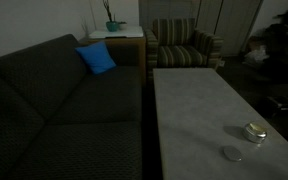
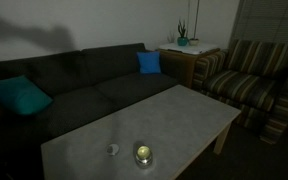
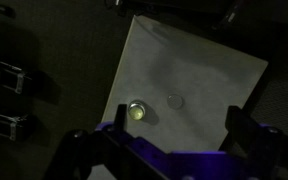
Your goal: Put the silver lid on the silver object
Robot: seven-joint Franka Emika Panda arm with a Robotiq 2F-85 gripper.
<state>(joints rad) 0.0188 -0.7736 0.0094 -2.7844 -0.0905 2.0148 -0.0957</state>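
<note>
Dim living room.
A dark sofa [image 1: 54, 100] is filling the left, a blue cushion [image 1: 96, 58] is resting on it, a striped armchair [image 1: 184, 48] is standing upper centre.

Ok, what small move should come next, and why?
Probably descend toward the silver lid, centring it between the fingers. The gripper hangs open high above the table, holding nothing, and the lid lies flat beside the silver object, apart from it.

Glossy metal silver object [image 1: 254, 132], duller metal silver lid [image 1: 231, 153], smooth matt pale bench [image 1: 189, 105], dark textured cloth sofa [image 1: 54, 100].
</note>
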